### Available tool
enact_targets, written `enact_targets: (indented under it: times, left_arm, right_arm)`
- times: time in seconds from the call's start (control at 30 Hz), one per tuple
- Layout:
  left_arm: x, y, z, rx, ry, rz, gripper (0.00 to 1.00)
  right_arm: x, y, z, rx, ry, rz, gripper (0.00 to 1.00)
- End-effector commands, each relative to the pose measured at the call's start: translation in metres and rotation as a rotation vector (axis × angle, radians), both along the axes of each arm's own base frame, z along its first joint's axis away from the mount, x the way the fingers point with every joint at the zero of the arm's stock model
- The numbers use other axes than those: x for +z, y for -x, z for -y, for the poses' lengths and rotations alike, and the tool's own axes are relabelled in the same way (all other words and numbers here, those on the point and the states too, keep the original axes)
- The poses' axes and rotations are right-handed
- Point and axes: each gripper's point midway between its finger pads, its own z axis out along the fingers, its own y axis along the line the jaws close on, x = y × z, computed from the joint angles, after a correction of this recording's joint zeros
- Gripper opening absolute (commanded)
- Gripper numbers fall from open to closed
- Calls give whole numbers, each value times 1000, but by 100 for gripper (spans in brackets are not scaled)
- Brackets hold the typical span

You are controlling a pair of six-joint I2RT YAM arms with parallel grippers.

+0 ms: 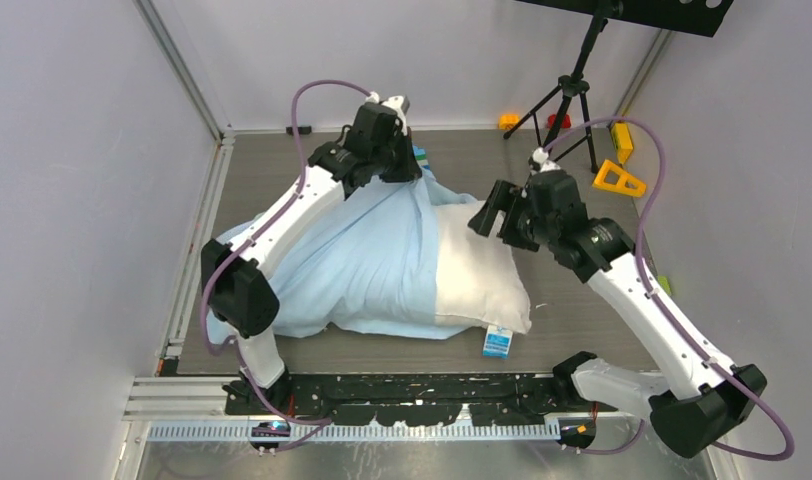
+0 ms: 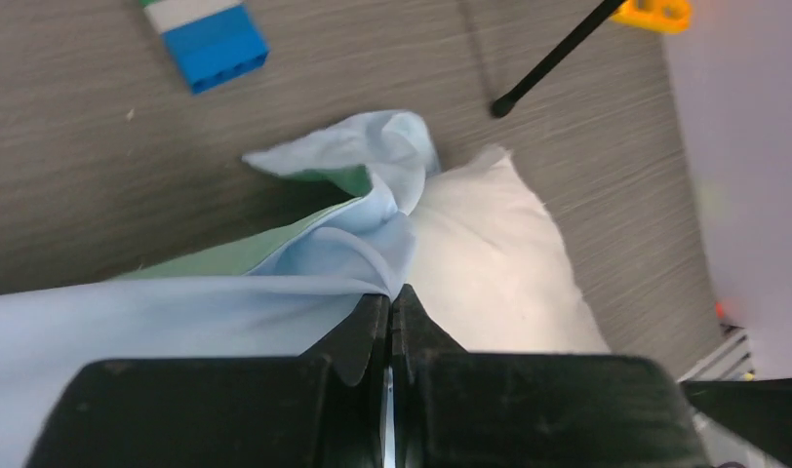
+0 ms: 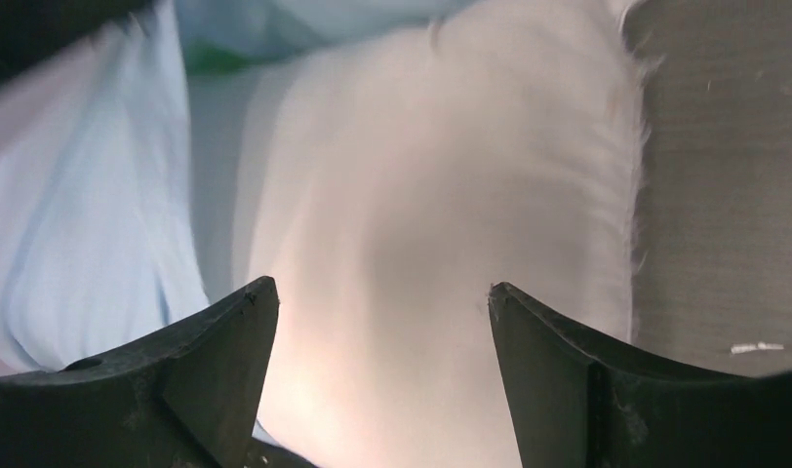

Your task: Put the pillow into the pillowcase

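The white pillow (image 1: 479, 275) lies mid-table, its left part inside the light-blue pillowcase (image 1: 357, 265) and its right end sticking out. My left gripper (image 1: 410, 160) is shut on the pillowcase's far edge and holds it up. In the left wrist view the cloth (image 2: 304, 283) bunches at the closed fingertips (image 2: 393, 297), with the pillow (image 2: 495, 263) to the right. My right gripper (image 1: 487, 217) is open and empty above the pillow's exposed end. In the right wrist view it (image 3: 382, 292) frames the pillow (image 3: 412, 224), with the pillowcase (image 3: 90, 234) at the left.
A blue-and-white label sticks out at the pillow's near right corner. A block (image 2: 209, 39) lies behind the pillowcase. A black tripod (image 1: 572, 90) stands at the back right with yellow (image 1: 619, 178) and orange toys near it. Grey walls enclose the table.
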Motion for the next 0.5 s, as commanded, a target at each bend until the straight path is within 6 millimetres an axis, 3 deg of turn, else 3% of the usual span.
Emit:
enact_targets:
  times: [0.0, 0.1, 0.2, 0.27, 0.3, 0.4, 0.43, 0.47]
  left_arm:
    - [49, -16, 40, -111, 143, 109, 0]
    - [48, -4, 57, -156, 145, 98, 0]
    - [39, 14, 72, -197, 140, 73, 1]
    - [32, 30, 81, -236, 143, 36, 11]
    - [28, 37, 81, -241, 128, 18, 19]
    - [29, 61, 70, -225, 71, 20, 55]
    - [31, 68, 63, -212, 53, 26, 64]
    - [35, 76, 55, -195, 37, 31, 74]
  right_arm:
    - [-57, 31, 2, 24, 33, -124, 84]
    - [-93, 41, -9, 42, -15, -195, 84]
    - [-116, 35, -24, 56, -80, -228, 81]
    - [-118, 28, -39, 77, -143, -232, 64]
    - [-116, 26, -46, 89, -173, -234, 49]
    - [-111, 20, -55, 81, -192, -212, 10]
    - [-109, 19, -55, 73, -192, -204, 2]
    - [-108, 18, -55, 67, -196, -197, 1]
